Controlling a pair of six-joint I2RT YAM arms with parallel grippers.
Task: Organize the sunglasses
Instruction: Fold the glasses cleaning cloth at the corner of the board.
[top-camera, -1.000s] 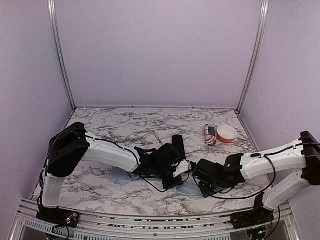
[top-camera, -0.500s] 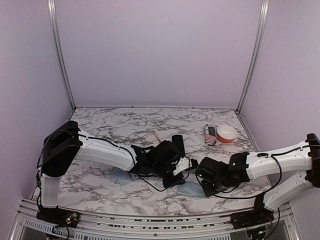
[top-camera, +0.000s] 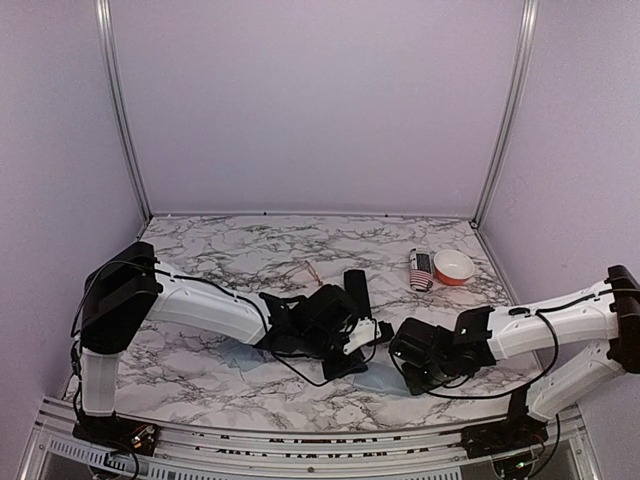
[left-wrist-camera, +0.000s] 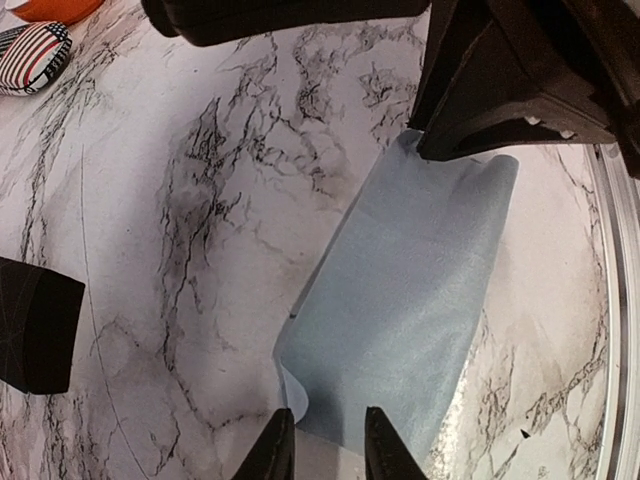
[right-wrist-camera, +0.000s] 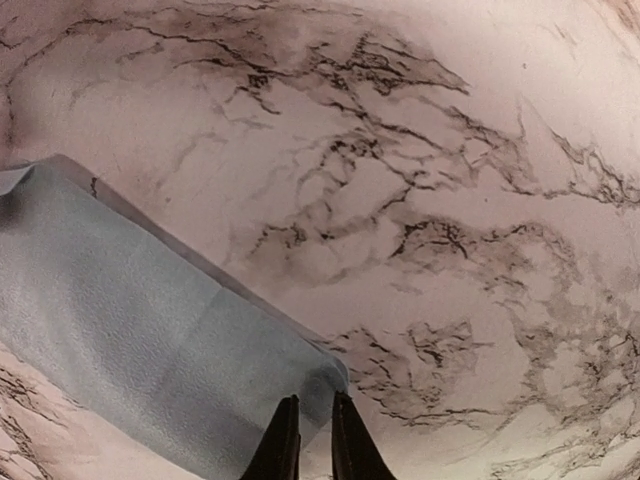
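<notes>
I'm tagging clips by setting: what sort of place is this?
Probably a lab test booth rather than a home: plain lilac walls, aluminium corner posts, and a marble-print table with little on it.

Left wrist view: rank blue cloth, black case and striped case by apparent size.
1. Blue cloth, largest by far.
2. Black case, cut by the frame edge, nearer the camera.
3. Striped case, also cropped; order of these two unsure.
</notes>
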